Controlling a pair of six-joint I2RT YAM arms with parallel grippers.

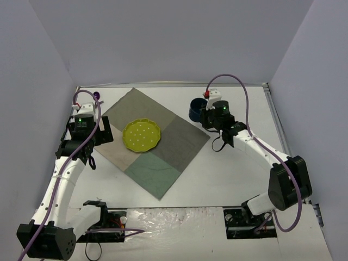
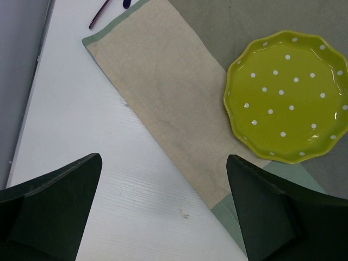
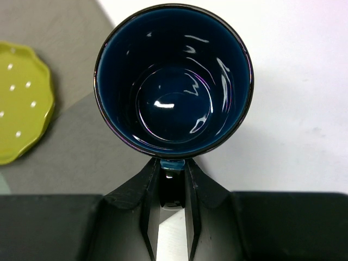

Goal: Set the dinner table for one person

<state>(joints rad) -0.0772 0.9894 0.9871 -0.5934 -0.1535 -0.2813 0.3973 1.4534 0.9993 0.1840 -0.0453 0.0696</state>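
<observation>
A dark blue mug (image 3: 173,81) is upright at the far right of the dinner table (image 1: 234,174), just off the patchwork cloth's (image 1: 163,157) right edge. My right gripper (image 3: 173,179) is shut on the mug's handle (image 3: 174,187), its fingers pinching it from both sides. The same mug (image 1: 196,109) and right gripper (image 1: 206,115) show in the top view. The mug is lifted off the table. A yellow-green dotted plate (image 1: 142,135) lies in the middle of the cloth. My left gripper (image 2: 163,212) is open over bare table beside the cloth's left edge (image 2: 163,92), with nothing between its fingers.
A purple utensil (image 1: 97,95) lies at the table's far left corner; in the left wrist view only the utensil's handle (image 2: 100,15) shows. Grey walls close in the table on three sides. The arm bases and cables sit along the near edge.
</observation>
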